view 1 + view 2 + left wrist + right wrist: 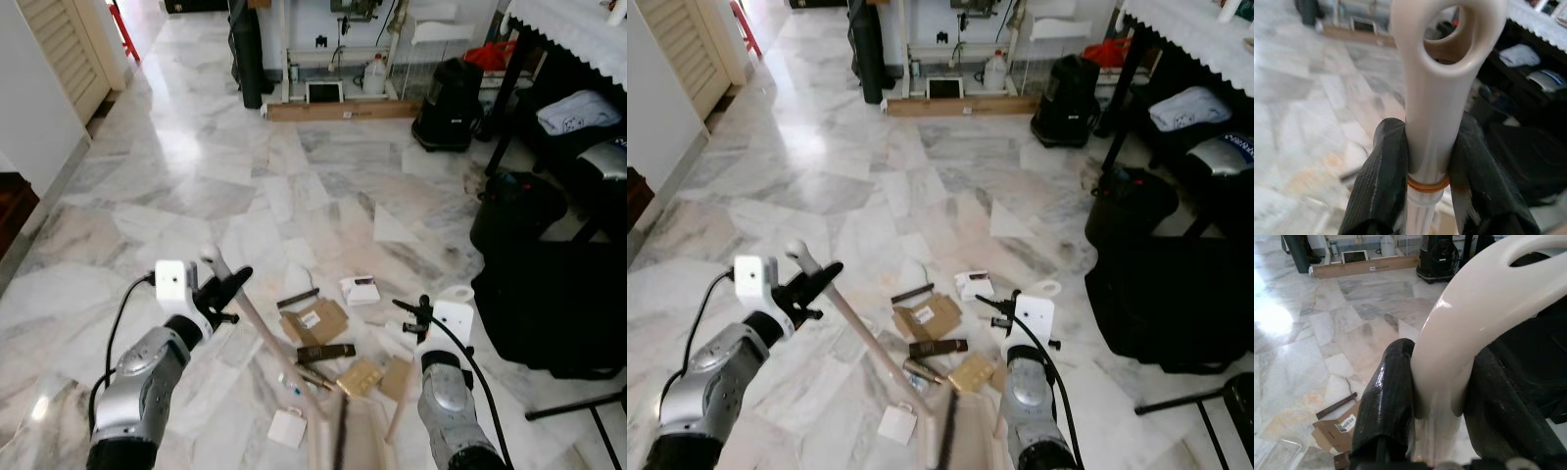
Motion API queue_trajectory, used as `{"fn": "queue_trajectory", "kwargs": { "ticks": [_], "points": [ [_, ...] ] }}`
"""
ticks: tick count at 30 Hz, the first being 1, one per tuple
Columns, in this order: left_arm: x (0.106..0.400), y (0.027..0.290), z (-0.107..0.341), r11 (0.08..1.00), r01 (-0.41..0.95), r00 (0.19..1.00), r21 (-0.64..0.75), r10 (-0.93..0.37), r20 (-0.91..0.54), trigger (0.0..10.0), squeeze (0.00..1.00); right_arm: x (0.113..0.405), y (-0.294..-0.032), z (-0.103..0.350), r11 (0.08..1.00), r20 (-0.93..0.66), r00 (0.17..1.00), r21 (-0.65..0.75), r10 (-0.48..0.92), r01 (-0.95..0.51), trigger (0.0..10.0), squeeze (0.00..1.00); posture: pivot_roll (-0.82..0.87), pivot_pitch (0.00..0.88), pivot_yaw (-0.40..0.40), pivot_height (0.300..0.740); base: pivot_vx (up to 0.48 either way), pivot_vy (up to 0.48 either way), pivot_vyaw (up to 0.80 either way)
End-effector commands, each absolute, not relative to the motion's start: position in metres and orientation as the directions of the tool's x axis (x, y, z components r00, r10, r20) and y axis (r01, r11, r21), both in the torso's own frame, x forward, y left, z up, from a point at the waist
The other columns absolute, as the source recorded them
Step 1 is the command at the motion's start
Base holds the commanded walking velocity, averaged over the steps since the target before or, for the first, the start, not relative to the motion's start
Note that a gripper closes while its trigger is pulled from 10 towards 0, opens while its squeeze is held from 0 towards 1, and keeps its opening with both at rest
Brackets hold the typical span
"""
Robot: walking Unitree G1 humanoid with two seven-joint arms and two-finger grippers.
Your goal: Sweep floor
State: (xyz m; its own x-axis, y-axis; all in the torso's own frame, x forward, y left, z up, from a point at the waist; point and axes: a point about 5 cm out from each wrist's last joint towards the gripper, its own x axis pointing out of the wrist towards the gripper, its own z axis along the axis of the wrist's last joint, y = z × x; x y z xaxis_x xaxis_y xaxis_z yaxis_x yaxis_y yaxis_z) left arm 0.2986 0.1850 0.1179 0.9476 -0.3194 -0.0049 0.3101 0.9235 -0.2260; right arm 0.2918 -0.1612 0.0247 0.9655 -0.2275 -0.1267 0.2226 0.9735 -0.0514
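A cream broom handle (1432,122), ending in a loop with a hanging hole and ringed by an orange band, is clamped between the fingers (1383,181) of the left hand (223,294). From that hand it slants down to the bristle head (338,436) over the dustpan. A cream dustpan handle (1469,333) is gripped by the right hand (416,315). Between and just beyond the hands, cardboard scraps (315,321), paper pieces (288,428) and a small box (361,290) are scattered. Farther off, a black bag (449,103) is seen.
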Motion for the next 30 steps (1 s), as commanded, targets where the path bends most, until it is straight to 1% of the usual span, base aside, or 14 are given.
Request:
{"fn": "queue_trajectory", "kwargs": {
  "ticks": [1,3,4,5,6,9,13,16,17,18,20,26,30],
  "points": [
    [0.299,0.193,0.135,0.943,0.282,0.959,-0.176,-0.272,0.081,10.0,0.00,0.293,-0.161,0.028,0.973,-0.106,0.967,-0.047,-0.232,0.228,10.0,0.00,0.11,0.043,0.009,0.740,0.000,0.000,0.00],
    [0.301,0.201,0.141,0.961,0.234,0.969,-0.147,-0.219,0.113,10.0,0.00,0.292,-0.163,0.028,0.968,-0.102,0.963,-0.051,-0.248,0.244,10.0,0.00,0.11,0.047,0.006,0.740,0.000,0.000,0.00],
    [0.301,0.201,0.141,0.961,0.234,0.969,-0.147,-0.219,0.113,10.0,0.00,0.292,-0.163,0.028,0.968,-0.102,0.963,-0.051,-0.248,0.244,10.0,0.00,0.11,0.047,0.006,0.740,0.000,0.000,0.00],
    [0.301,0.203,0.144,0.969,0.219,0.971,-0.117,-0.206,0.120,10.0,0.00,0.292,-0.163,0.028,0.967,-0.096,0.963,-0.046,-0.253,0.249,10.0,0.00,0.12,0.047,0.006,0.740,0.000,0.000,0.00],
    [0.301,0.203,0.145,0.972,0.217,0.971,-0.091,-0.206,0.121,10.0,0.00,0.292,-0.164,0.028,0.966,-0.093,0.962,-0.037,-0.258,0.256,10.0,0.00,0.12,0.046,0.006,0.740,0.000,0.000,0.00],
    [0.301,0.203,0.146,0.973,0.217,0.971,-0.078,-0.206,0.122,10.0,0.00,0.293,-0.163,0.029,0.966,-0.089,0.962,-0.036,-0.258,0.256,10.0,0.00,0.12,0.047,0.007,0.740,0.000,0.000,0.00],
    [0.298,0.202,0.143,0.976,0.217,0.971,-0.022,-0.214,0.106,10.0,0.00,0.294,-0.162,0.030,0.967,-0.081,0.964,-0.036,-0.255,0.253,10.0,0.00,0.12,0.052,0.007,0.740,0.000,0.000,0.00],
    [0.296,0.203,0.142,0.974,0.226,0.970,0.036,-0.228,0.088,10.0,0.00,0.293,-0.162,0.031,0.966,-0.076,0.963,-0.031,-0.258,0.256,10.0,0.00,0.12,0.056,0.009,0.740,0.000,0.000,0.00],
    [0.296,0.203,0.142,0.974,0.226,0.970,0.036,-0.228,0.088,10.0,0.00,0.293,-0.162,0.031,0.966,-0.076,0.963,-0.031,-0.258,0.256,10.0,0.00,0.12,0.056,0.009,0.740,0.000,0.000,0.00],
    [0.294,0.204,0.138,0.968,0.240,0.968,0.077,-0.245,0.060,10.0,0.00,0.293,-0.162,0.030,0.967,-0.078,0.963,-0.029,-0.256,0.255,10.0,0.00,0.13,0.059,0.010,0.740,0.000,0.000,0.00],
    [0.293,0.205,0.132,0.962,0.250,0.966,0.112,-0.255,0.035,10.0,0.00,0.293,-0.161,0.030,0.968,-0.080,0.964,-0.021,-0.253,0.252,10.0,0.00,0.13,0.060,0.011,0.740,0.000,0.000,0.00],
    [0.289,0.209,0.124,0.961,0.243,0.969,0.134,-0.245,0.003,10.0,0.00,0.292,-0.157,0.029,0.969,-0.076,0.966,-0.007,-0.246,0.247,10.0,0.00,0.13,0.068,0.016,0.740,0.000,0.000,0.00],
    [0.286,0.207,0.117,0.947,0.275,0.962,0.165,-0.272,-0.039,10.0,0.00,0.291,-0.155,0.027,0.970,-0.085,0.966,-0.007,-0.243,0.243,10.0,0.00,0.13,0.076,0.020,0.740,0.000,0.000,0.00]
  ]
}}
